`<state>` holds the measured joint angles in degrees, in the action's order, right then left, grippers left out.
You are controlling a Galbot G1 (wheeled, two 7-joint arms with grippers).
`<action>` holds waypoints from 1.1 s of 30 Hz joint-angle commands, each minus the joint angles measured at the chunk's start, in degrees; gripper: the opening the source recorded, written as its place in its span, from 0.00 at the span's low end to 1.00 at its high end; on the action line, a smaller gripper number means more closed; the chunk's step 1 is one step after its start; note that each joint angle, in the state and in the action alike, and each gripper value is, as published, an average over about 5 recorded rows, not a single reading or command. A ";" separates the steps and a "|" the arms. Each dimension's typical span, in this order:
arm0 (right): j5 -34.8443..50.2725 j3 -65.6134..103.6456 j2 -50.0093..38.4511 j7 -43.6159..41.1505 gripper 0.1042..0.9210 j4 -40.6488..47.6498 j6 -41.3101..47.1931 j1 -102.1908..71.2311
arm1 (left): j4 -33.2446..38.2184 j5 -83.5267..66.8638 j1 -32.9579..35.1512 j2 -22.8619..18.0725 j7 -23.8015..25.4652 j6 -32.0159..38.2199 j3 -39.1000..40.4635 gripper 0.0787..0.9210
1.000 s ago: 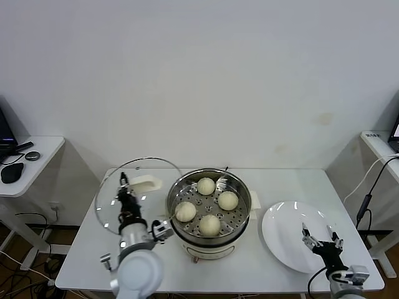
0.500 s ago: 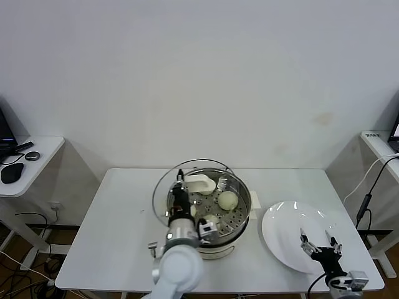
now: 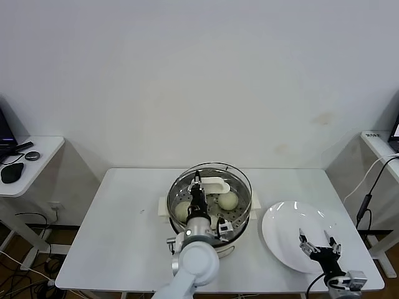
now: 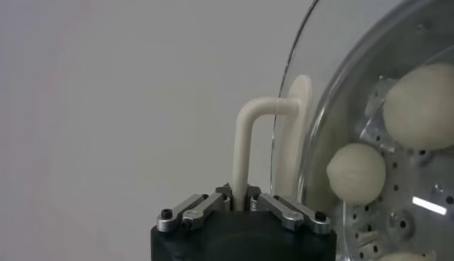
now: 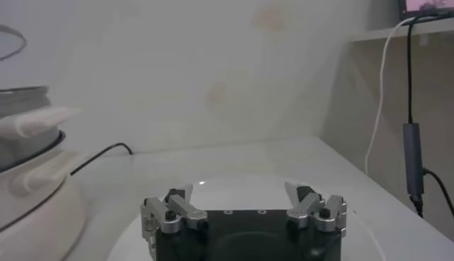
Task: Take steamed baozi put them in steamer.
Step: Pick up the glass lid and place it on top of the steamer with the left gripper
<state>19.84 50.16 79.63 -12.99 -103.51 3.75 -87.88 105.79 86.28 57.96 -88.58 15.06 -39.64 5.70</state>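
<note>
The steamer stands mid-table, with steamed baozi on its perforated tray. My left gripper is shut on the white handle of the glass lid, holding the lid over the steamer; I cannot tell whether it rests on the rim. In the left wrist view the gripper clamps the handle, and three baozi show through the lid. My arm hides part of the tray. My right gripper is open and empty over the plate.
A flat white plate lies to the right of the steamer, near the table's front right. A side table with a mouse stands at far left, and a cable hangs at far right.
My left arm carried the glass lid rightward from the table's left side to over the steamer. The right gripper stayed open over the plate, shifting slightly toward the front edge.
</note>
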 commanded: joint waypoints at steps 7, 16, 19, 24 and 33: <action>-0.21 -0.21 0.17 -0.10 0.88 0.53 -0.01 0.43 | -4.24 6.64 0.24 -0.76 -1.71 -0.02 1.15 0.12; -0.48 -0.39 0.52 -0.11 0.88 0.83 -0.16 0.68 | -4.54 7.87 0.49 -0.79 -1.26 0.00 1.49 0.12; -0.57 -0.42 0.55 -0.12 0.88 0.86 -0.15 0.73 | -4.36 8.15 0.70 -0.46 -0.70 0.01 1.61 0.12; -0.60 -0.49 0.58 -0.12 0.88 0.98 -0.18 0.83 | -3.78 8.17 0.82 -0.26 0.37 0.02 1.73 0.12; -0.77 -0.55 0.73 -0.12 0.88 1.05 -0.22 0.91 | -4.06 7.56 0.99 -0.59 0.78 0.04 1.89 0.12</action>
<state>19.14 49.58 80.37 -13.10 -102.53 3.57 -86.95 102.05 93.78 58.78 -89.15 15.36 -39.62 7.38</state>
